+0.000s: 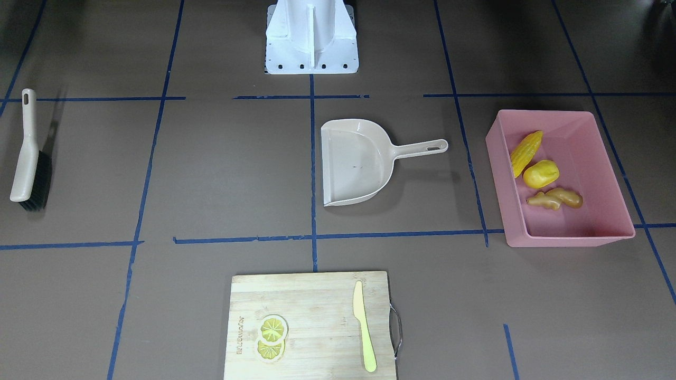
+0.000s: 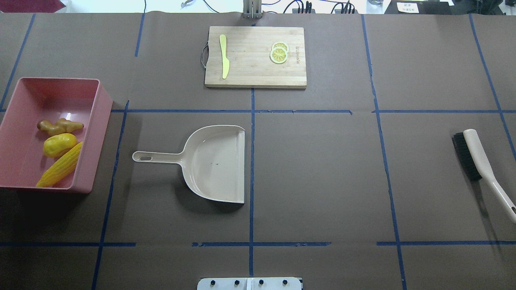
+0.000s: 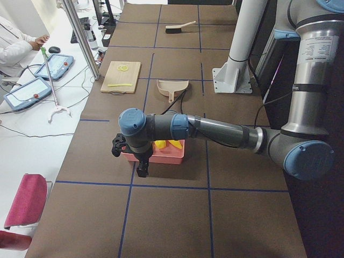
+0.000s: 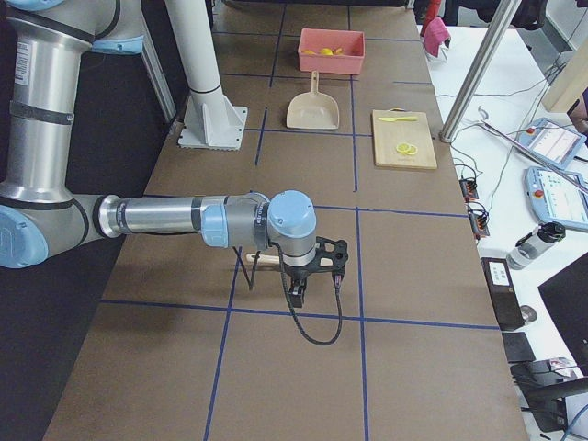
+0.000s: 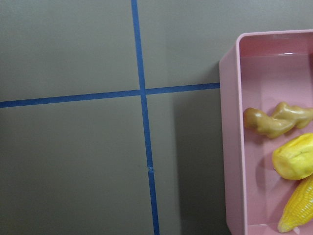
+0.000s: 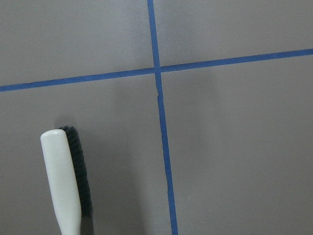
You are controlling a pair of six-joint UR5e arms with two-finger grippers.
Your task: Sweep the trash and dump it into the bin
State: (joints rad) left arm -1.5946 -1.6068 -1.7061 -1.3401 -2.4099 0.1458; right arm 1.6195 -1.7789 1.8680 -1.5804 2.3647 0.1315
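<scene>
In the front-facing view the pink bin point(image 1: 570, 241) sits at middle right, its left wall just right of a blue tape line point(image 1: 243, 240). Inside it, toward that wall, the corn cob point(image 1: 526, 153), the yellow lump point(image 1: 541, 174) and the ginger root point(image 1: 555, 199) lie close together. The beige dustpan point(image 1: 356, 163) lies at centre, its handle pointing right at the bin but well apart from it. A wide stretch of brown table point(image 1: 222, 174) separates its straight mouth from the brush point(image 1: 26, 153) at the left edge. At bottom centre a cutting board point(image 1: 306, 295) carries a knife point(image 1: 364, 327) and lemon slices point(image 1: 272, 338); the robot's base point(image 1: 311, 37) is at top centre. Overhead, the bin meets the frame's left edge, the dustpan's mouth runs just beside the central tape line, and the brush's handle runs off the right edge. From the left end, the near arm spans mid-frame and the left gripper point(image 3: 141, 171) hangs at the bin's near wall; whether its jaws are apart I cannot tell. From the right end, the right gripper point(image 4: 296, 294) hangs just beside the brush, jaws likewise unreadable. The left wrist view has the bin along its right edge, with a tape cross on bare table to the left. The right wrist view has the brush at lower left and a tape cross at upper centre.
</scene>
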